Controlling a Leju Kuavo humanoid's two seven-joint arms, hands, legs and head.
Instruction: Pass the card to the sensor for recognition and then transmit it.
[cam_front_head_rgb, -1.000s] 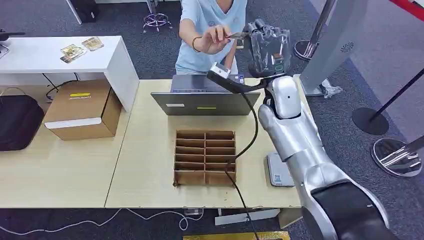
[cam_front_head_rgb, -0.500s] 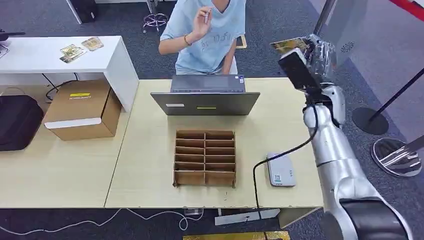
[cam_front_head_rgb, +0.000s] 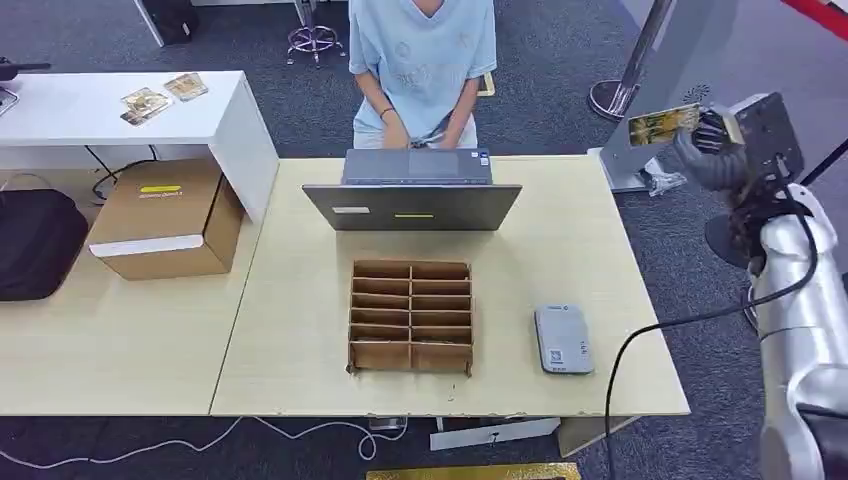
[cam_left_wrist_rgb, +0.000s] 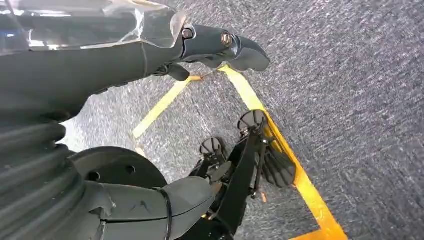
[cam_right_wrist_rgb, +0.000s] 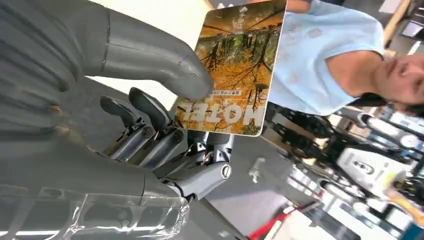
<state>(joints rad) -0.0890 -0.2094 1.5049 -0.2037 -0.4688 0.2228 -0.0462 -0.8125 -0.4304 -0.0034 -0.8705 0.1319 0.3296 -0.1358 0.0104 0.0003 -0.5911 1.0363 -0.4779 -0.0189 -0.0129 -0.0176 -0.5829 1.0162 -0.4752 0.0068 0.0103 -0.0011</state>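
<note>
Table (cam_front_head_rgb: 300, 330): sensor (cam_front_head_rgb: 563, 339) beside divider box (cam_front_head_rgb: 410, 315) | right hand (cam_front_head_rgb: 706, 150) pinches card (cam_front_head_rgb: 662, 124)

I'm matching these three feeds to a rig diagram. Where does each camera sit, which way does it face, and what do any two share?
Head view: high on the robot, facing forward and down at the table, reader and person; right arm and right hand show.
Left wrist view: behind the left hand, facing the carpet.
Right wrist view: behind the right hand, facing the card it pinches.
Shared: head and right wrist views both show card and person.
</note>
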